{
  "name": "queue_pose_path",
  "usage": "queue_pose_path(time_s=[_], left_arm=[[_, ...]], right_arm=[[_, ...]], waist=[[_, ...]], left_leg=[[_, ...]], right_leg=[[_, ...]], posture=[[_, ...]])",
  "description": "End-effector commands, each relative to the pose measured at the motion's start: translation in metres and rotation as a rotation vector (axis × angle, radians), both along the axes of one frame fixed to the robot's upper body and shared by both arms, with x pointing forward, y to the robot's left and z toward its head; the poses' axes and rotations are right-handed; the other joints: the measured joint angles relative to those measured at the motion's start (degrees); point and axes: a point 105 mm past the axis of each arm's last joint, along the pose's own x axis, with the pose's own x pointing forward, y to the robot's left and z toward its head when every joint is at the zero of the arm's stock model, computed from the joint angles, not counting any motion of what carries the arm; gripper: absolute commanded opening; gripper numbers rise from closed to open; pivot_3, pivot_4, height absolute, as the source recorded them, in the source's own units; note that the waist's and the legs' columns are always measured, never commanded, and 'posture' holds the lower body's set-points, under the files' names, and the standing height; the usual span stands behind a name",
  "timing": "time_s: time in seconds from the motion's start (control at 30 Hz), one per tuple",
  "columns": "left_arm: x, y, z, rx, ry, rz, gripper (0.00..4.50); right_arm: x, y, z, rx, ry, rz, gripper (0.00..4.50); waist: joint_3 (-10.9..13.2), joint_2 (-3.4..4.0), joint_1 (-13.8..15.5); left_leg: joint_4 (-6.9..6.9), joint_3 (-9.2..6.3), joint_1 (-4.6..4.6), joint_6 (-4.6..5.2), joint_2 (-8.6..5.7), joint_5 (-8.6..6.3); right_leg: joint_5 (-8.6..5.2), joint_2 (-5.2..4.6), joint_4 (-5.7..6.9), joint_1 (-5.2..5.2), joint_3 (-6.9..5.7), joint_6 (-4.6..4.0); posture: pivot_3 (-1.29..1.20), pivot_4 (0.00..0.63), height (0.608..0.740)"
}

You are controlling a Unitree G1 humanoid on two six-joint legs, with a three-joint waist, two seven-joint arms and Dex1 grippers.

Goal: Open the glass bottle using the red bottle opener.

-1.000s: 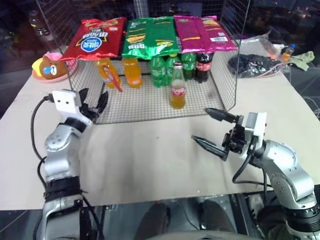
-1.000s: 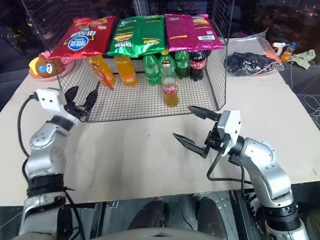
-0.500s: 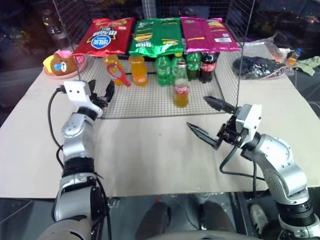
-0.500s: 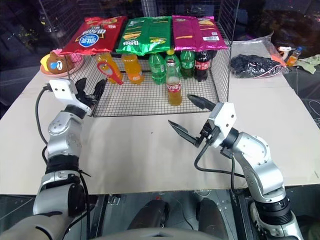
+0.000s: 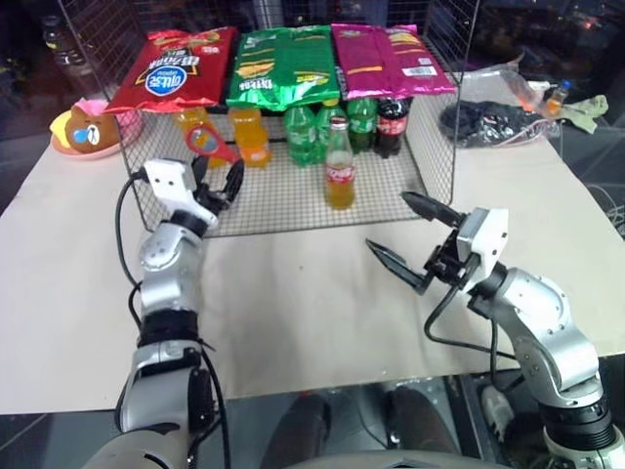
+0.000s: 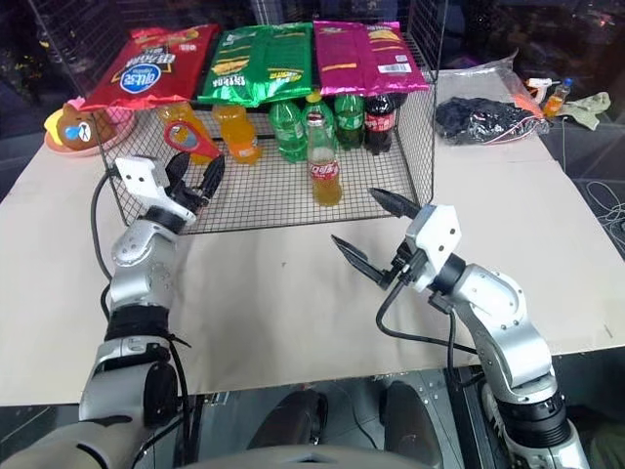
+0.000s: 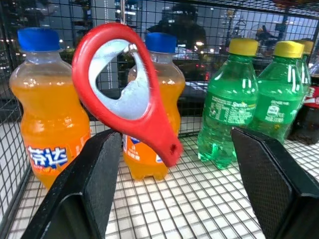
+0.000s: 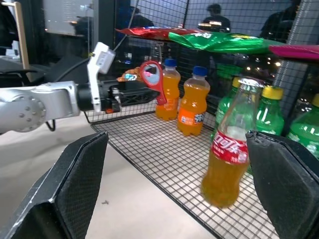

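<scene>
At the far left, the left gripper (image 5: 217, 183) reaches into the wire shelf (image 5: 430, 147), fingers spread and holding nothing. The red opener (image 7: 129, 94) hangs tilted between them in the left wrist view, in front of two orange plastic bottles (image 5: 249, 137); whether it touches a finger I cannot tell. The glass bottle (image 5: 339, 164) stands upright on the mesh floor, mid-shelf, cap on. To the right, nearer, the right gripper (image 5: 410, 241) hovers over the table (image 5: 293, 313), jaws wide and empty.
</scene>
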Motion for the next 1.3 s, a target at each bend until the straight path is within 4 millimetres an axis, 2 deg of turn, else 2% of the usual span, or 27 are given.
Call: queue_pose_path(time_s=[0.03,0.43,0.57,0.77,1.07,1.3], left_arm=[[-0.003,0.008,0.028,0.013,-0.1,0.071,3.58],[0.017,0.002,0.042,-0.027,-0.136,0.098,3.58],[0.018,0.002,0.037,-0.037,-0.128,0.093,2.6],[0.018,0.0,0.031,-0.027,-0.106,0.08,0.1],[0.014,-0.002,0.032,-0.051,-0.115,0.051,0.1],[0.006,0.001,0.049,-0.213,-0.165,-0.002,0.1]], right_arm=[[-0.003,-0.003,0.012,0.028,-0.05,0.001,4.47],[-0.002,-0.007,0.009,0.011,-0.047,-0.004,4.47],[-0.003,-0.007,0.007,0.01,-0.047,-0.01,4.5],[-0.002,-0.008,0.006,0.012,-0.05,-0.02,4.5],[-0.001,-0.007,0.005,0.012,-0.055,-0.016,4.5],[0.001,-0.008,0.004,0.01,-0.058,-0.014,4.5]], waist=[[0.0,0.0,0.11],[0.0,-0.01,0.86],[0.0,-0.01,0.95],[0.0,-0.01,0.95],[0.0,-0.01,0.94],[0.0,-0.01,0.93]], left_leg=[[0.03,0.0,0.01,0.0,0.0,0.0],[0.12,-0.01,0.02,0.01,-0.08,0.0],[0.12,-0.02,0.02,0.01,-0.08,0.0],[0.13,-0.01,0.02,0.01,-0.07,0.0],[0.15,-0.01,0.02,0.01,-0.08,0.0],[0.2,-0.03,0.01,0.01,-0.05,0.0]], right_leg=[[0.0,0.01,0.02,0.02,-0.01,0.0],[0.01,0.02,0.02,0.11,-0.04,0.01],[0.01,0.03,0.02,0.11,-0.06,0.01],[0.01,0.02,0.03,0.11,-0.05,0.01],[0.01,0.03,0.05,0.11,-0.05,0.01],[0.01,0.02,0.06,0.11,-0.05,0.01]], posture=[[0.0,0.15,0.74],[0.0,0.15,0.74],[0.0,0.15,0.74],[0.0,0.15,0.74],[0.0,0.15,0.74],[0.0,0.15,0.74]])
